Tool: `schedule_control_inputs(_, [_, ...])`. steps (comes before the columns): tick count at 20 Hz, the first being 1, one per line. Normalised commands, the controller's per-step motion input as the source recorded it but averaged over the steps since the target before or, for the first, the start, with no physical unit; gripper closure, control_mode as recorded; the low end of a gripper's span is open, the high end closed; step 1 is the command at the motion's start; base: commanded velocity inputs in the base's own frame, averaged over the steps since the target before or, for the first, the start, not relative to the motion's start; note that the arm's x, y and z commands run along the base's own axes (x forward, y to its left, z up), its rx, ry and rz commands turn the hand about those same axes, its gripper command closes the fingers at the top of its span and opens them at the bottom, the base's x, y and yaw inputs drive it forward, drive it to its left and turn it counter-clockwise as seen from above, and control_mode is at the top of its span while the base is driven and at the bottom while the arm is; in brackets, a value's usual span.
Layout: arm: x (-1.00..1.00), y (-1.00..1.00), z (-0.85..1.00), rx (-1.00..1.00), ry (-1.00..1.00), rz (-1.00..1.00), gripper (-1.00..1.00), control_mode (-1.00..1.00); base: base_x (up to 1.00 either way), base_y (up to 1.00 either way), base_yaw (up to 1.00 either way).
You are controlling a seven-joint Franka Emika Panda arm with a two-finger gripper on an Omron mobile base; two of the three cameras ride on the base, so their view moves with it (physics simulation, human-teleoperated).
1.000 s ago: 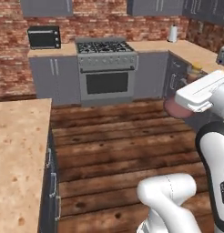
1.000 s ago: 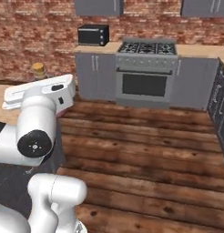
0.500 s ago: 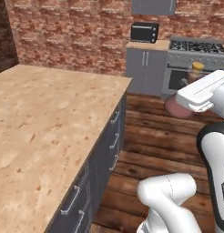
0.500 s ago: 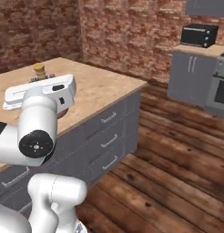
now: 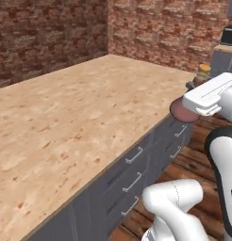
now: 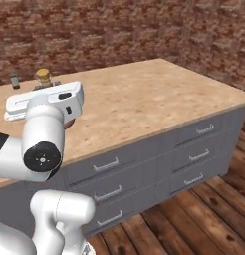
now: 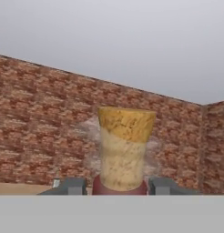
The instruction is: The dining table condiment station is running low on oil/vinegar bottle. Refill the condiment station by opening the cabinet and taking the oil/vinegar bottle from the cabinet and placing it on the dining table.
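While the base faces the bench [image 5: 75,122], the claw [image 7: 122,185] is clenched on the bottle [image 7: 124,152], its two dark tips flanking the neck just below the cork. In the left base view, the bottle's reddish body [image 5: 183,111] shows under the white hand at the bench's near right edge; the cork [image 5: 203,70] rises behind the hand. In the right base view, the cork [image 6: 43,75] stands above the hand over the bench's left part. A small dark item [image 6: 14,81] sits on the bench just left of it; too small to identify.

Judgement on the step in hand: the bottle is carried upright and awaits placement on the bench. To do this well, bring the hand further over the tan top, away from the edge above the drawers [image 5: 134,178], keep the bottle vertical, lower until its round base bears on the surface, and only then release. A bulbous base may rock; release slowly and withdraw straight up.

Change from the earlier frames: a second ago both base views showed the stove and wooden floor; the whole picture has since shifted, so the base has turned toward the bench. The grip on the bottle is unchanged.
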Motion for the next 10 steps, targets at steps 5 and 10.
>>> schedule_control_inputs(5, [0.0, 0.0, 0.0, 0.0, 0.0, 0.0, 1.0, 1.0, -0.89, 0.65, 0.43])
schedule_control_inputs(10, [0.0, 0.0, 0.0, 0.0, 0.0, 0.0, 1.0, 1.0, -1.0, 0.87, 0.44])
